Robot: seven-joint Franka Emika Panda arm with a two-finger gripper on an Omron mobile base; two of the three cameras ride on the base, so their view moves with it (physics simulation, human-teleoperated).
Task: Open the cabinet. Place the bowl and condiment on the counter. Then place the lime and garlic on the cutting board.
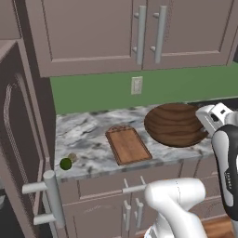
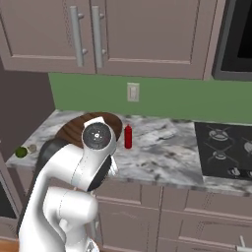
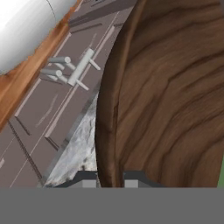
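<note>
Even, flat rendered light, soft shadows under the wall cabinets (image 1: 130,35), no glare, slight pixel softness

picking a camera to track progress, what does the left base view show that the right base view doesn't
Left base view alone: the cutting board, bare, and the open cabinet door with its bar handle. Right base view alone: the red bottle standing on the counter, and the stove. Shared: the bowl, the lime and garlic at the counter's left end, the wall outlet.
</note>
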